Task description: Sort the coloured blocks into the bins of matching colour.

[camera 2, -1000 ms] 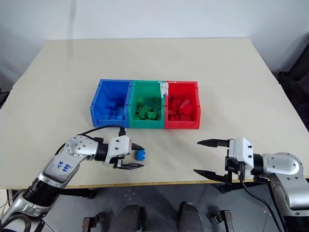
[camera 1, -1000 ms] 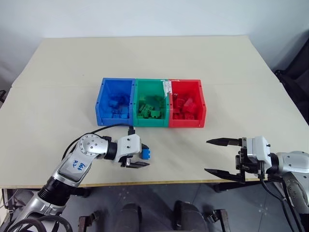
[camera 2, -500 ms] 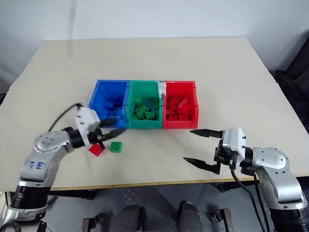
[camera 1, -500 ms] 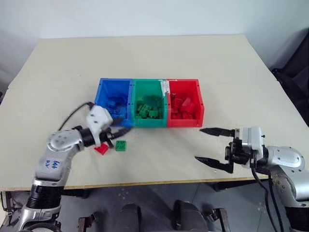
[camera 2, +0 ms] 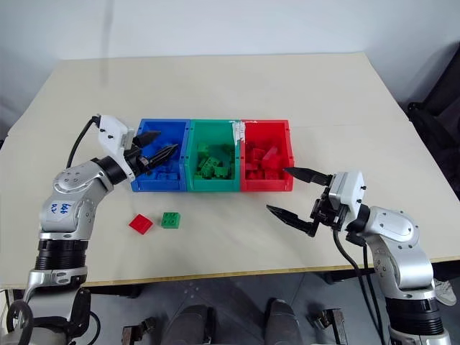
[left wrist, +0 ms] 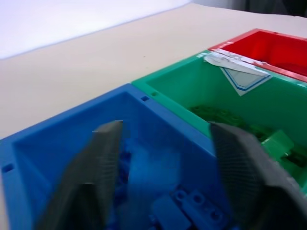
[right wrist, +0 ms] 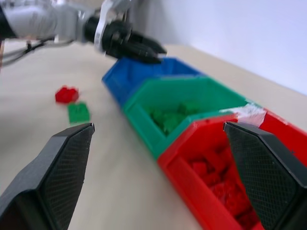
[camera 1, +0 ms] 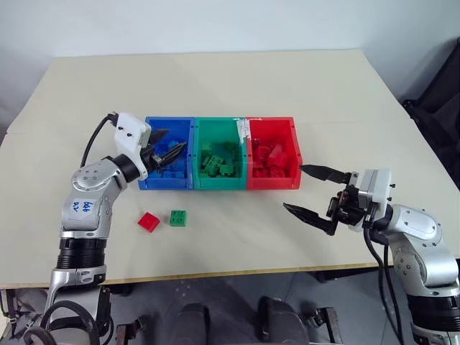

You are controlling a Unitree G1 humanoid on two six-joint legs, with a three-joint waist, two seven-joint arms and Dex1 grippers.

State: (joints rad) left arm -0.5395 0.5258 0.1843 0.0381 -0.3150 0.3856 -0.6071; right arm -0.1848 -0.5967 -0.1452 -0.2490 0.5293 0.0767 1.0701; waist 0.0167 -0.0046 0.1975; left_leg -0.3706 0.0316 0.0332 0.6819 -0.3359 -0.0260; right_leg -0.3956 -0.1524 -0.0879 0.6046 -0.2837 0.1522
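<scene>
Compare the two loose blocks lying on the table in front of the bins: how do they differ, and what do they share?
The red block is red and sits turned at an angle; the green block is green and lies squarer to the table edge. The red block lies further left. Both are small, studded, and outside the bins.

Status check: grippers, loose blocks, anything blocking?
Left gripper open over blue bin. Right gripper open, empty. Red block, green block loose on table. Nothing blocking.

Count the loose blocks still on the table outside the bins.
2. A red block and a green block lie side by side on the table, in front of the blue bin. None seem hidden.
</scene>
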